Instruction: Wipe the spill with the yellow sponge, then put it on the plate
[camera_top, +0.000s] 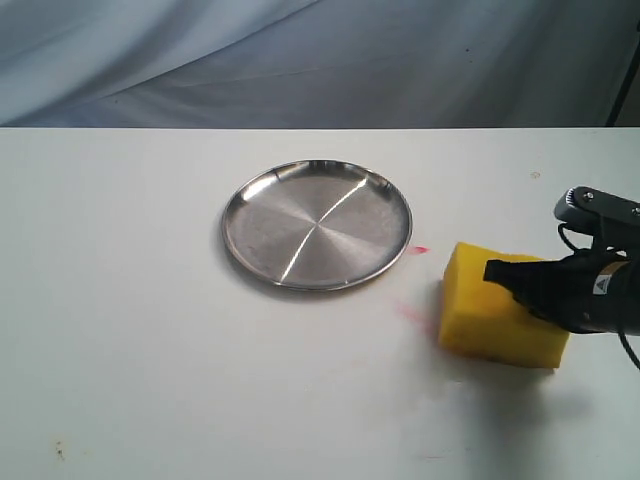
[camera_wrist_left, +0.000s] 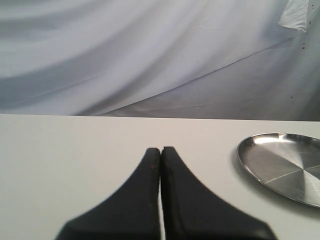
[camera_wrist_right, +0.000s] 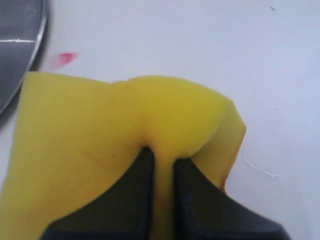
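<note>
The yellow sponge (camera_top: 495, 310) sits on the white table to the right of the plate (camera_top: 317, 223). My right gripper (camera_top: 497, 272) is shut on the yellow sponge (camera_wrist_right: 100, 135), its fingers pinching the foam into a fold. The steel plate (camera_wrist_right: 20, 45) shows at the edge of the right wrist view. No pale tan-yellow spill shows in any view; it may lie under the sponge. In the left wrist view my left gripper (camera_wrist_left: 160, 150) is shut on nothing, high over bare table, with the plate (camera_wrist_left: 285, 165) off to one side. The left gripper is out of the exterior view.
Small pink-red smears (camera_top: 420, 250) lie between the plate and the sponge, one also in the right wrist view as a pink smear (camera_wrist_right: 64, 59). A grey cloth backdrop (camera_top: 320, 60) hangs behind the table's far edge.
</note>
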